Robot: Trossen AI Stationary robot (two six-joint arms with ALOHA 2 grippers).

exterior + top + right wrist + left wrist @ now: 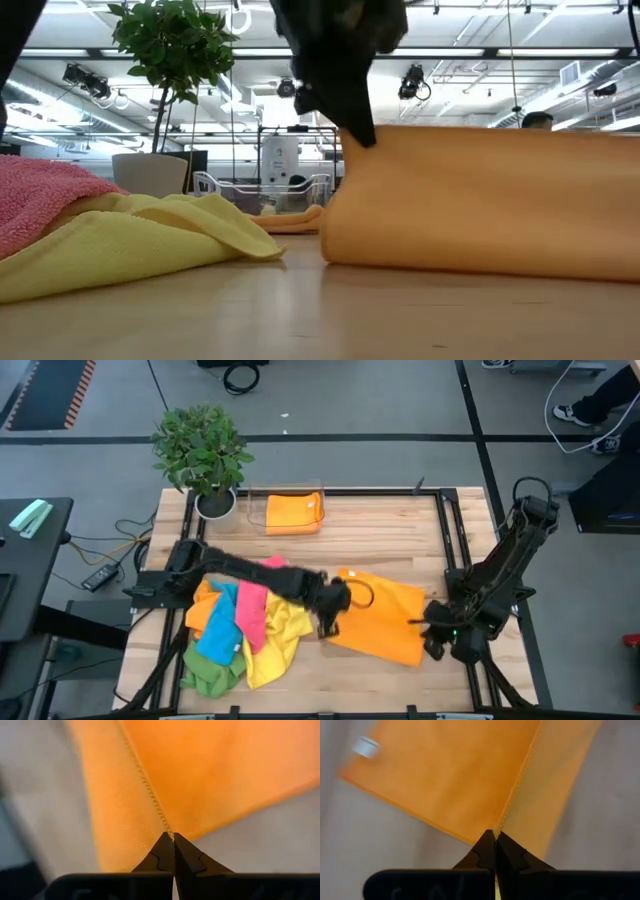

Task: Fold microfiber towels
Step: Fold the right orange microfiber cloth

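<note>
An orange microfiber towel (385, 615) lies at the table's middle right, with a raised part that shows as a wall in the low view (480, 200). My left gripper (332, 612) is shut on its left end and my right gripper (430, 628) on its right end. A heap of pink, blue, yellow, green and orange towels (240, 635) rests on the table at the left. In the low view, only the left gripper (360, 130) shows, coming down from above. My left gripper pinches the orange towel's stitched edge (502, 822) between its two shut fingers, slanting down from above. The edge runs on away from the fingertips. The towel's top is held up at the fingers (372, 140); its lower part lies on the table. My right gripper pinches the stitched edge (165, 822) of the same towel between its shut fingers, slanting down from above. The cloth spreads away from the fingertips on both sides of the seam. One layer or several, I cannot tell.
A clear plastic tray (292, 495) at the far middle holds a folded orange cloth. A potted plant (205, 455) stands at the far left corner. Bare wood (370, 680) lies along the near edge, in front of the towel.
</note>
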